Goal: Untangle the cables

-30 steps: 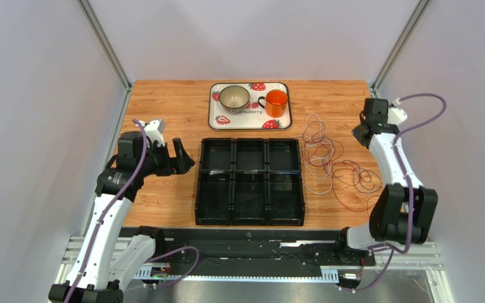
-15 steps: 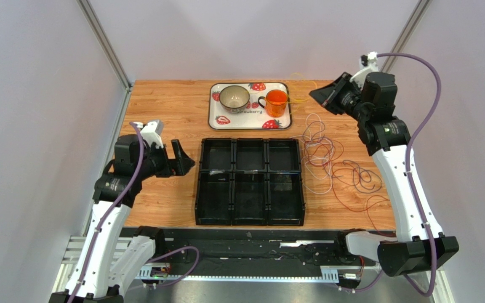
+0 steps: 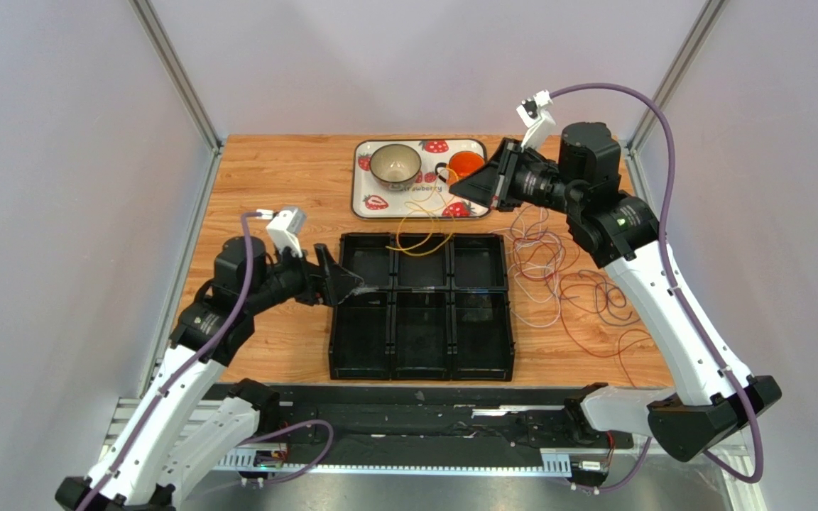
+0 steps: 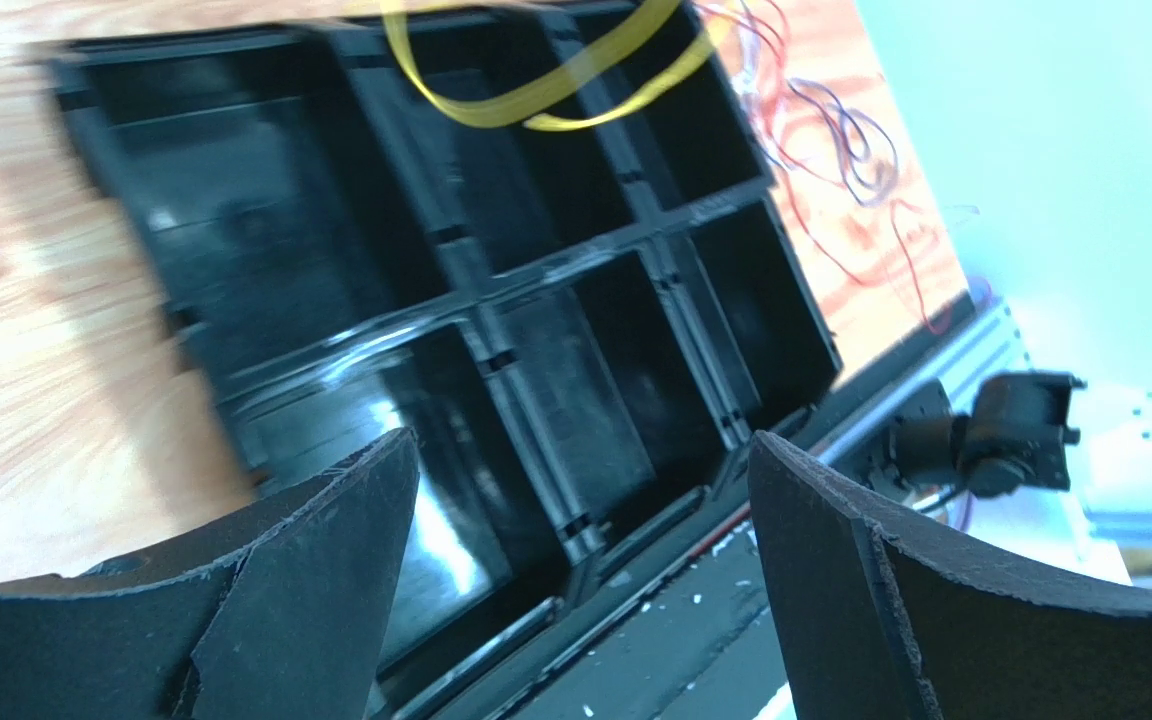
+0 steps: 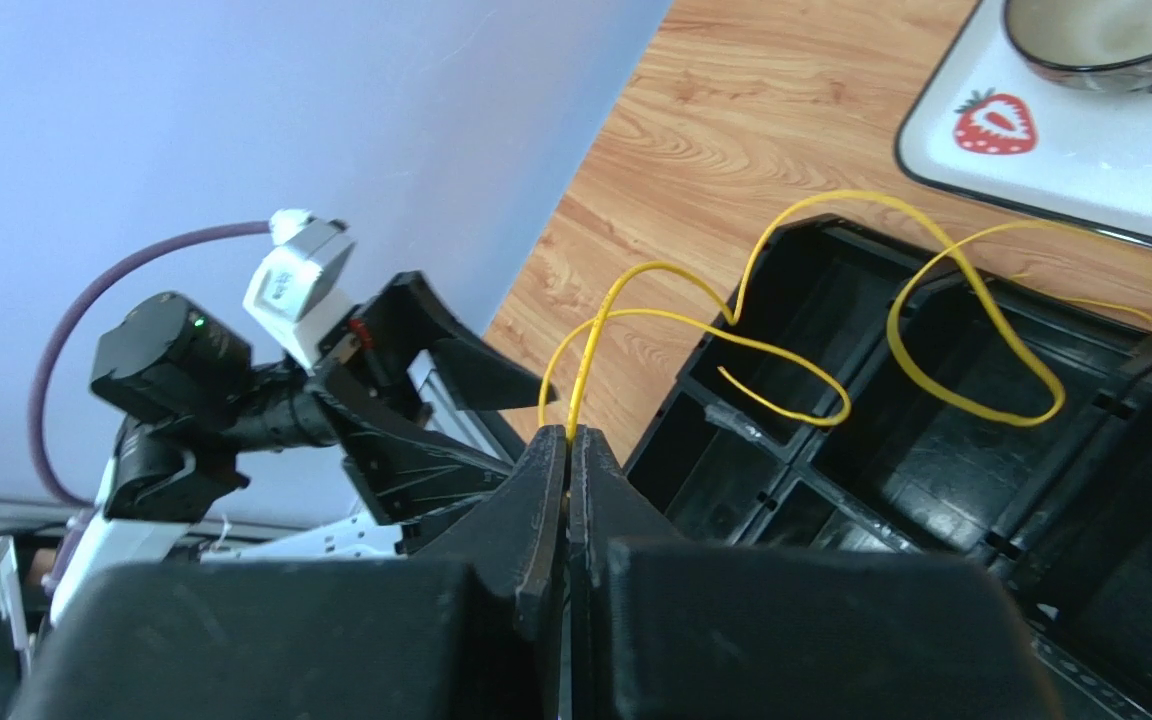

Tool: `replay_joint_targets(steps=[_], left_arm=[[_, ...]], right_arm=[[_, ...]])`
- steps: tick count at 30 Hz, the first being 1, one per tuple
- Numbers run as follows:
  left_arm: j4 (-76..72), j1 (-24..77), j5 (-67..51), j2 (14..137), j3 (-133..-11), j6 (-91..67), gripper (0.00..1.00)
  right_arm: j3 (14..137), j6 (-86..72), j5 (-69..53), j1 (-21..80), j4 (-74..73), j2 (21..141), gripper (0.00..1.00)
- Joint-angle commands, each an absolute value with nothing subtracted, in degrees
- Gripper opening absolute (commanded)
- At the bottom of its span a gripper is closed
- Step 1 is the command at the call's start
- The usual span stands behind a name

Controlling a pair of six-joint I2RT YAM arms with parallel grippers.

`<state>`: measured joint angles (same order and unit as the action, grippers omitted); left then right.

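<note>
My right gripper (image 3: 456, 194) is shut on a thin yellow cable (image 3: 421, 236) and holds it in the air; the cable's loops hang over the back compartments of the black six-compartment organizer (image 3: 333, 319). In the right wrist view the jaws (image 5: 567, 437) pinch the yellow cable (image 5: 826, 393). The other cables (image 3: 554, 272), red, white and dark loops, lie tangled on the table right of the organizer. My left gripper (image 3: 345, 281) is open and empty at the organizer's left edge. Its view shows the spread gripper (image 4: 582, 441), the yellow cable (image 4: 575, 87) and the tangle (image 4: 838, 135).
A white strawberry tray (image 3: 366, 198) at the back holds a bowl (image 3: 394, 163) and an orange cup (image 3: 468, 170), just behind my right gripper. The organizer's compartments look empty. Bare wood lies left of the organizer. Metal frame posts stand at the back corners.
My right arm has swung from the far right to the left with the yellow cable, drawing it over the organizer. My left gripper has moved right to the organizer's left edge.
</note>
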<state>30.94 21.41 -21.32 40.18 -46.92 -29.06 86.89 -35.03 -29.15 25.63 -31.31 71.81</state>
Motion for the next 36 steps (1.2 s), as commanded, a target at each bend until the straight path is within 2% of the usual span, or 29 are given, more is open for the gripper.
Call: replay_joint_targets(steps=[1,10,17,22,27,32,36], left_arm=[[22.8,28.4,-17.2,43.5,-46.7,-31.6,0.88],[15.6,36.4,-10.6,51.1,-46.2,-32.1,0.87],[12.3,37.4,-8.4,55.1,-46.8,-32.3,0.85],[12.5,37.5,-7.7,57.4,-48.4,-31.7,0.85],[15.2,37.6,-5.0,57.0,-49.9,-31.1,0.85],[16.9,37.7,-4.9,56.9,-51.7,-30.7,0.85],[18.6,37.7,-4.2,55.8,-52.1,-31.0,0.86]], right_arm=[[90.4,-33.8,-31.1,28.8,-32.1,70.1,0.0],[97.0,-34.1,-32.6,32.1,-33.8,69.2,0.0],[104.3,-36.0,-36.8,32.3,-32.6,69.2,0.0],[114.3,-37.3,-39.5,32.3,-31.6,70.5,0.0],[121.3,-37.6,-43.0,32.3,-25.9,71.1,0.0],[122.9,-35.3,-40.9,32.3,-22.2,70.0,0.0],[118.2,-34.6,-40.5,32.3,-21.4,68.5,0.0]])
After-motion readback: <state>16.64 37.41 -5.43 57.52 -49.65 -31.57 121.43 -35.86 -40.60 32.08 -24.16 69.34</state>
